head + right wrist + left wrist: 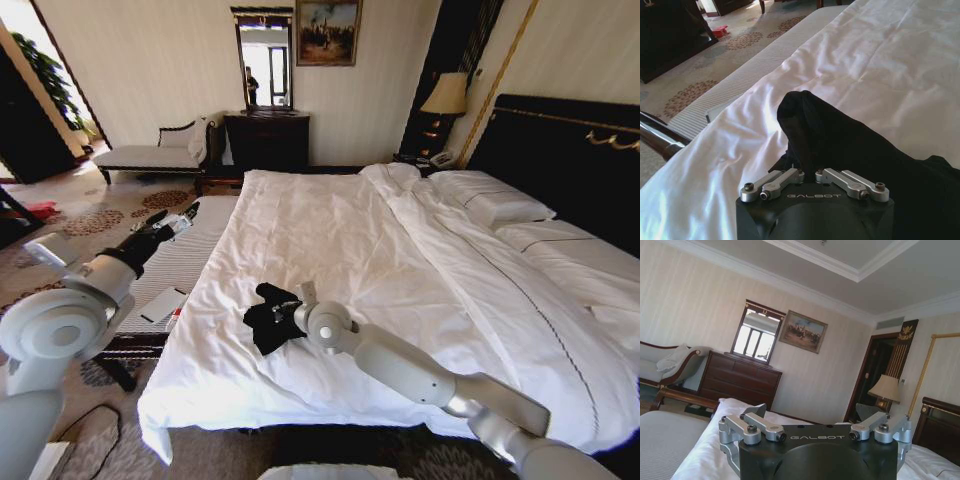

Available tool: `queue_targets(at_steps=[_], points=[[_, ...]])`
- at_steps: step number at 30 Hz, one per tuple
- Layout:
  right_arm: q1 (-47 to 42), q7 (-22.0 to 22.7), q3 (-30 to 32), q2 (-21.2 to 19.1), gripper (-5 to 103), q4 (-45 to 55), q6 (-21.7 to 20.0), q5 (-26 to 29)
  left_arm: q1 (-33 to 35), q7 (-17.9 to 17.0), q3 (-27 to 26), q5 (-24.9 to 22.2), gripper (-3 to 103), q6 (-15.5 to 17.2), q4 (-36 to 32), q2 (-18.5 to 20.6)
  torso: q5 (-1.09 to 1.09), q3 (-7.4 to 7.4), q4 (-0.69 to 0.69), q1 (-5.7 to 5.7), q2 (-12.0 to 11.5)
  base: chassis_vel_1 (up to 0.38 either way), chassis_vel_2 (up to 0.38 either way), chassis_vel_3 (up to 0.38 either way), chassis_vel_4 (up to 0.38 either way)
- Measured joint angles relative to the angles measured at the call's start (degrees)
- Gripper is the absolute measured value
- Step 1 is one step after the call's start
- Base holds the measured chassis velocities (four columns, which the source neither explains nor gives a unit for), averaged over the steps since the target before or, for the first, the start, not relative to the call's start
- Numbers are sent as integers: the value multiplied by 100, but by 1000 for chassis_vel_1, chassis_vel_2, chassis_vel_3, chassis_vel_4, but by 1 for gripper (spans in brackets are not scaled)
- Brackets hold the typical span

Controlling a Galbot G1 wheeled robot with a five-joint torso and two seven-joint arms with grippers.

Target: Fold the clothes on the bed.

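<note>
A: Where's the shirt?
B: Black T-shirt (268, 318) is bunched up on the white duvet of the bed (420, 260), near the foot end on the robot's left side, not far from the edge. No lettering readable, it's crumpled.

A: Right gripper?
B: Right gripper (291, 310) is down at the shirt, arm stretched across the foot of the bed. In the right wrist view the links are drawn in together and a ridge of black cloth (815, 135) rises straight out from between them, so it's clamped on the shirt. Fabric stands up in a hump in front of the gripper (808, 172); the rest spreads flat beside it.

A: Left gripper?
B: Left gripper (188, 214) is raised off the bed's side, over the striped bench (185, 255) that runs along the bed. Not touching anything. In the left wrist view the links are spread wide, so it's open and empty, pointing across the room at a dark dresser (737, 382), a mirror (756, 333) and a framed painting (802, 332).

A: Anything else near the shirt?
B: Just wrinkled duvet. Pillows (490, 200) are up by the dark headboard (570, 160), well apart from it.
</note>
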Motion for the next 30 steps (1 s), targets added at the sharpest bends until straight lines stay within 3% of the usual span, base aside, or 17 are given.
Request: queue_targets(at_steps=[5,11,13,17,19,20,25,26,29,30], points=[[-43,113,-44,153,2,-108,161,-265,4,-5,-5,24,100,1,35,-13,0,0,0,0,0,0,0,0,0],[-216,-302,228,33,29,577,870,302,-73,-6,75,79,100,7,171,-62,1,0,0,0,0,0,0,0,0],[-234,-359,243,-10,29,687,944,343,-90,-5,88,88,100,8,197,-63,1,0,0,0,0,0,0,0,0],[-291,-620,315,-148,51,931,1319,418,-125,-3,108,106,100,11,277,-73,1,0,-2,0,0,0,0,0,0],[-292,-639,353,-128,51,843,1351,430,-125,-2,108,107,100,11,285,-80,1,0,-1,0,0,0,0,0,0],[-294,-648,402,-82,57,683,1378,426,-117,-2,107,110,100,11,288,-90,1,0,-1,0,0,0,0,0,0],[-332,-658,568,-64,78,401,1405,180,-76,-2,48,111,100,9,275,-99,1,0,1,0,0,0,0,0,0],[-332,-658,568,-64,78,401,1405,180,-76,-2,48,111,100,9,275,-99,1,0,1,0,0,0,0,0,0],[-441,-844,836,-378,94,397,1787,-428,46,-100,-12,273,100,43,343,-137,3,0,0,0,0,0,0,0,0],[-441,-844,836,-378,94,397,1787,-428,46,-100,-12,273,100,43,343,-137,3,0,0,0,0,0,0,0,0]])
